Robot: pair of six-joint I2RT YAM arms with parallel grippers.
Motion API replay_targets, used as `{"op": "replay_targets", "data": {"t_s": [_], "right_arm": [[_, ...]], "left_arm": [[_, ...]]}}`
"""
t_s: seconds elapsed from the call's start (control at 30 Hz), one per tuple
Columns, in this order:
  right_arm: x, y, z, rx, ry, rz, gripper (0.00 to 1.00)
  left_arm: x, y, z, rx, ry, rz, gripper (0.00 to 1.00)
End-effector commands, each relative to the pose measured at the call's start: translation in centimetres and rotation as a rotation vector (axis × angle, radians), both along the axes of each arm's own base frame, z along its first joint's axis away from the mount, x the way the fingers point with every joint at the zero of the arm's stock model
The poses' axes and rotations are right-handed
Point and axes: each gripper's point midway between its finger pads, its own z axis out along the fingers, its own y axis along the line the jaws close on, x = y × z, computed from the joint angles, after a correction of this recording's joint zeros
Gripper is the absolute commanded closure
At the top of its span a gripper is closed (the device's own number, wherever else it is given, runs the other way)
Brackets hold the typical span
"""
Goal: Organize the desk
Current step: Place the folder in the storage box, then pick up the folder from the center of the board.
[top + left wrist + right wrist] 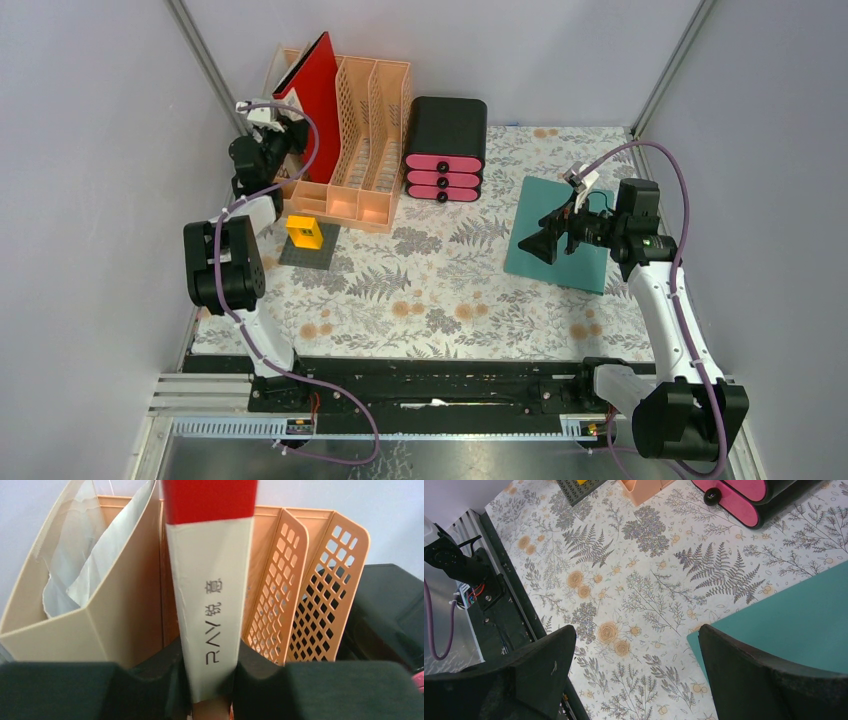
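The desk point(440, 290) is covered with a pale fern-and-flower cloth, also in the right wrist view point(649, 590). My left gripper point(283, 135) is opening on the white spine of a red folder point(210, 605) that stands tilted in the left slot of the orange file rack point(370, 130). The jaws sit high on the spine. The folder's red cover point(318, 85) rises above the rack. My right gripper point(535, 245) is open and empty, held above the left edge of a flat teal book point(550, 200). Its jaws point(636, 655) straddle the book's corner point(789, 625).
A black drawer box with pink fronts point(445, 130) stands right of the rack. A yellow block point(304, 231) sits on a dark grey plate point(310, 252) before the rack. A beige file box with papers point(95, 625) stands left of the folder. A black rail point(400, 385) edges the near side.
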Motion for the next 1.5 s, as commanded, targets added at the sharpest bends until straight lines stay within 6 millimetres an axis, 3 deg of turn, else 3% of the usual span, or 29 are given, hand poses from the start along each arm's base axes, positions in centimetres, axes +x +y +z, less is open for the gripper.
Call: {"op": "replay_targets", "data": {"t_s": [0.0, 0.3, 0.5, 0.7, 0.87, 1.07, 1.47], "right_arm": [[0.2, 0.1, 0.6, 0.001, -0.044, 0.011, 0.0], [0.1, 0.1, 0.8, 0.004, -0.051, 0.013, 0.0], [0.1, 0.0, 1.0, 0.005, -0.057, 0.011, 0.0], [0.0, -0.1, 1.3, 0.008, -0.064, 0.009, 0.0], [0.0, -0.2, 1.5, 0.007, -0.074, 0.003, 0.0], [0.1, -0.6, 1.6, 0.005, -0.078, -0.011, 0.0], [0.7, -1.5, 1.1, -0.009, -0.074, -0.046, 0.0]], "left_arm": [[-1.5, 0.4, 5.4, -0.001, -0.14, 0.023, 0.62], [-3.0, 1.4, 8.4, -0.075, -0.147, 0.094, 0.26], [-5.7, 3.2, 11.2, -0.221, -0.128, 0.216, 0.02], [-8.8, 2.3, 11.8, -0.383, -0.082, 0.188, 0.01], [-11.4, 0.4, 10.7, -0.516, 0.022, 0.114, 0.01], [-14.8, -2.2, 6.9, -0.671, 0.156, 0.006, 0.01], [-21.0, -8.4, 2.2, -0.681, 0.409, -0.254, 0.01]]}}
